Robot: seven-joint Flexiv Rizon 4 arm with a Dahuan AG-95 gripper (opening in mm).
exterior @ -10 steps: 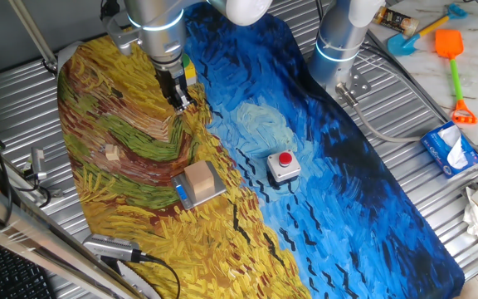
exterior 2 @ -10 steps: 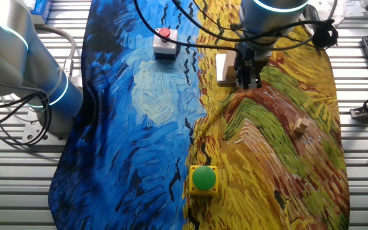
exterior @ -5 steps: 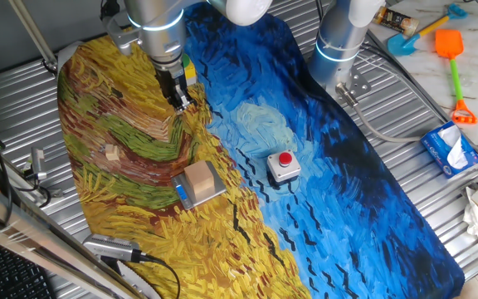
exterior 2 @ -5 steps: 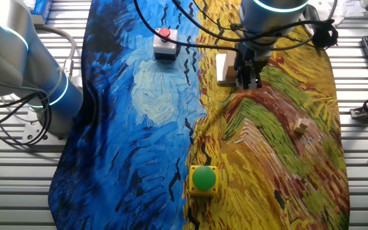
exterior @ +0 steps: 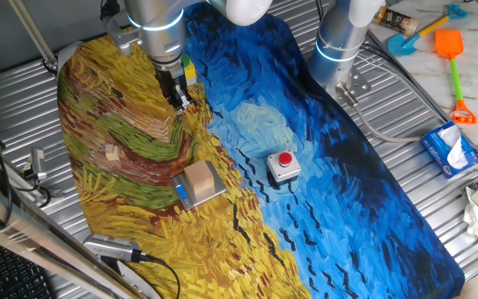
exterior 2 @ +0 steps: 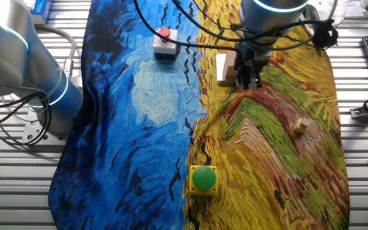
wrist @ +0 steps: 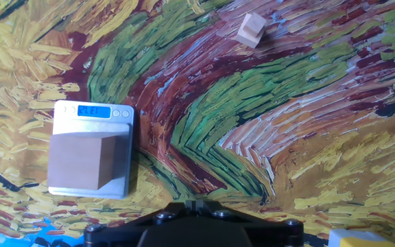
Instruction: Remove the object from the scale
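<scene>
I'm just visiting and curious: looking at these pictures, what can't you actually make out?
- Scale reading: the blue display is lit, but its digits are too blurred in the hand view.
- Wooden block: in the other fixed view the end effector covers most of it.
- End effector fingers: cut off by the hand view's bottom edge, though the fixed views show them nearly shut.
- Small wooden piece: too small for fine detail.

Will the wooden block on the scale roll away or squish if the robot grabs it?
Probably not. The block has flat faces and sharp corners, so it should sit still, not roll. It looks like solid wood, so likely stiff and fairly light. Its plain smooth sides might slip a little, and a push could slide the thin scale too.
</scene>
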